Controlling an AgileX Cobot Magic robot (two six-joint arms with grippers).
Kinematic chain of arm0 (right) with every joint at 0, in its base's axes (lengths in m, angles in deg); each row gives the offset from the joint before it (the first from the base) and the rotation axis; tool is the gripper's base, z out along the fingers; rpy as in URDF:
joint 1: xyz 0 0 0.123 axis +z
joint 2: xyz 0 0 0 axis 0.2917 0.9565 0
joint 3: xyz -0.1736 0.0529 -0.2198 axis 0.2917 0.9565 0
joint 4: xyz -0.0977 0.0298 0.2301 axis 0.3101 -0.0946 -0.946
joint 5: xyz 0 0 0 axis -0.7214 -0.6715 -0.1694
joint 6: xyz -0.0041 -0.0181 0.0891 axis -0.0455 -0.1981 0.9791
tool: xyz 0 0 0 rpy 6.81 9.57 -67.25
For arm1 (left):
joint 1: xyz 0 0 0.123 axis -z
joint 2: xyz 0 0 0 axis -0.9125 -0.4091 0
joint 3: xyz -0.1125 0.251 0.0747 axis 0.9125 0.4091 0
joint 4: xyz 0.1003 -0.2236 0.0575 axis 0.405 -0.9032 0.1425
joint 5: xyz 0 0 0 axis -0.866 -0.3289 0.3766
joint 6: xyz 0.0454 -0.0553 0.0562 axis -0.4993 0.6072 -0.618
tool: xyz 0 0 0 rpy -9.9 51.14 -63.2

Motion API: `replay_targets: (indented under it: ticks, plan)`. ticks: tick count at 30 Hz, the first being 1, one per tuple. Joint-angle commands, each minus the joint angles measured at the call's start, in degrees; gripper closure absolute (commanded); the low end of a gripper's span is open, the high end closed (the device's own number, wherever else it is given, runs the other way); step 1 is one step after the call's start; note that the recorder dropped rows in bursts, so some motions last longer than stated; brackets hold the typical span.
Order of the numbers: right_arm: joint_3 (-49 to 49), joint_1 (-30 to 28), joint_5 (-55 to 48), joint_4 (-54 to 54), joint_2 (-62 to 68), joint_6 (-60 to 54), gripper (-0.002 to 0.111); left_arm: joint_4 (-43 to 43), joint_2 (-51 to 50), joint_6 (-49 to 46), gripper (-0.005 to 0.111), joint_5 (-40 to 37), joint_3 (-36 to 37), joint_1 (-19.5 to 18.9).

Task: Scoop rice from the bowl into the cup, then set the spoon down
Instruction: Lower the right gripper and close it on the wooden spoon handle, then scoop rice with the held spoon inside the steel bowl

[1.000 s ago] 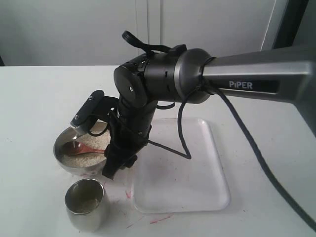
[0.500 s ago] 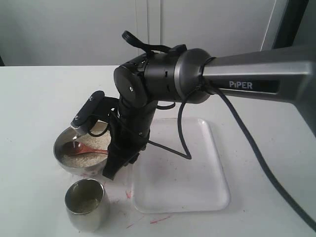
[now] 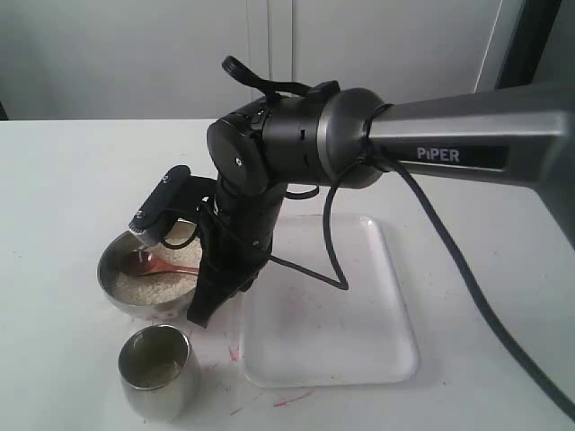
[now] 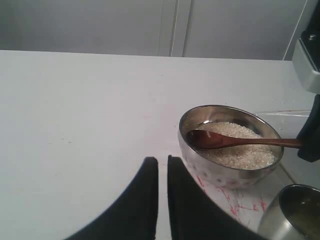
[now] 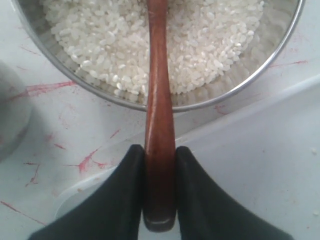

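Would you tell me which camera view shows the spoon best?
The left wrist view: the spoon shows scoop and handle over the bowl. The right wrist view shows only its handle in the right gripper; the exterior view, a small glimpse.

- The brand label point(image 3: 438, 153) reads "PiPER" in pale letters with a small "i". It stands on a dark strip along the grey link of the right arm point(image 3: 503, 112), in the exterior view.
- The red marks point(image 3: 292, 397) on the white surface point(image 3: 63, 180) are loose scribbles; no letter or number can be read in them.
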Motion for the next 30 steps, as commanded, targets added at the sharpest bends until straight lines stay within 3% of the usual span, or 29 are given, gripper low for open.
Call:
replay_targets:
  ticks: [1,7,23,30]
  plan:
    - [-0.2,0.11,-0.67,0.0,-0.11,0.29,0.101,-0.53,0.24,0.11,0.092,0.21,-0.19,0.13]
    - [-0.2,0.11,-1.43,0.0,-0.11,0.03,0.108,-0.53,0.24,0.11,0.092,0.21,-0.19,0.13]
    - [-0.2,0.11,-4.06,2.28,-4.25,-1.18,0.108,-0.53,0.24,0.11,0.092,0.21,-0.19,0.13]
    - [-0.2,0.11,-8.01,8.9,-5.44,-1.29,0.108,-0.53,0.24,0.11,0.092,0.21,-0.19,0.13]
